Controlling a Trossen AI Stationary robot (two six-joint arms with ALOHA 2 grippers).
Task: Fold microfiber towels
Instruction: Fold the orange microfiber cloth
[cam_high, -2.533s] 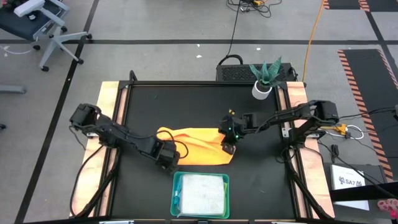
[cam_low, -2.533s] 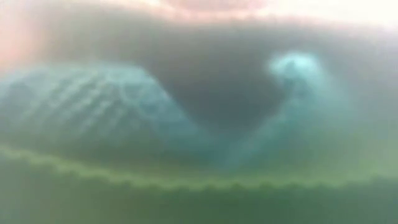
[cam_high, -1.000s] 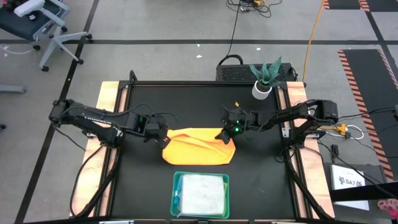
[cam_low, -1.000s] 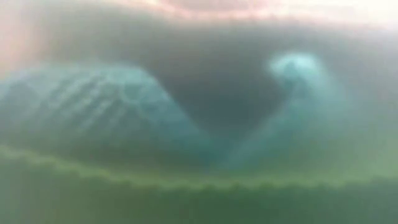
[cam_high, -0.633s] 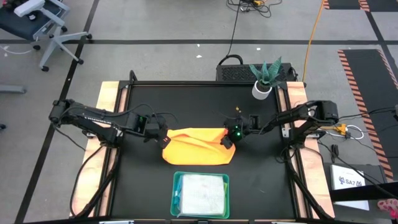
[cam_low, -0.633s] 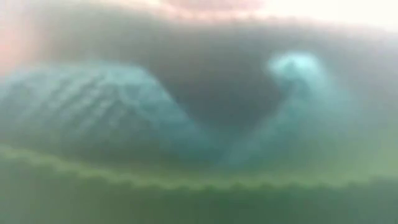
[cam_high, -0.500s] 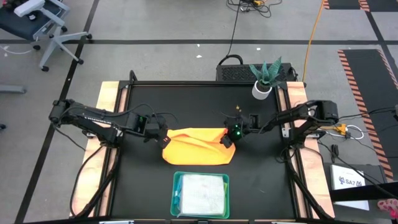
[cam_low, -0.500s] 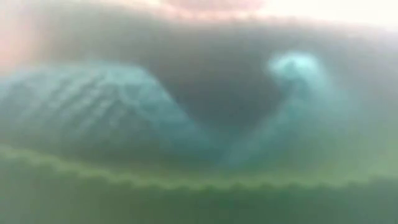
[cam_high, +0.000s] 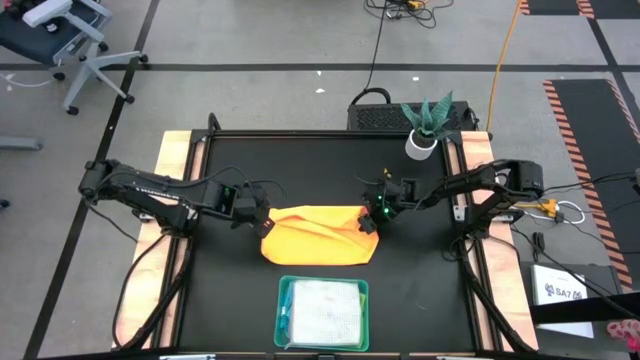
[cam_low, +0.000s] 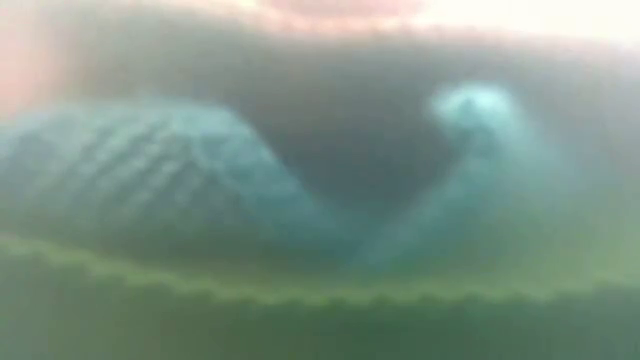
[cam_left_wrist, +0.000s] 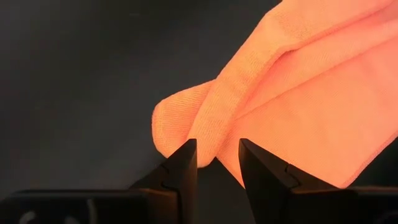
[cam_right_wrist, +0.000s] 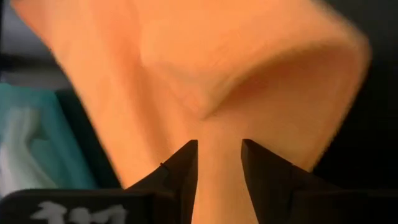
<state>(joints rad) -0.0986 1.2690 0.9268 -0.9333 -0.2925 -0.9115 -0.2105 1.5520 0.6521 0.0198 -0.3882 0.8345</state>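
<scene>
A: Where is the orange towel (cam_high: 318, 233)?
B: Folded, mid-table, just behind the tray (cam_high: 322, 313).
A: The grippers?
B: Left gripper (cam_left_wrist: 217, 160) spread at its left edge; right gripper (cam_right_wrist: 219, 159) spread over its right corner, 2 fingers apart.

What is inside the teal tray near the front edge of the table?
The teal tray holds a pale grey-white towel on top, with a sliver of turquoise showing along one inner edge. Whatever lies under that towel is covered and cannot be seen.
</scene>
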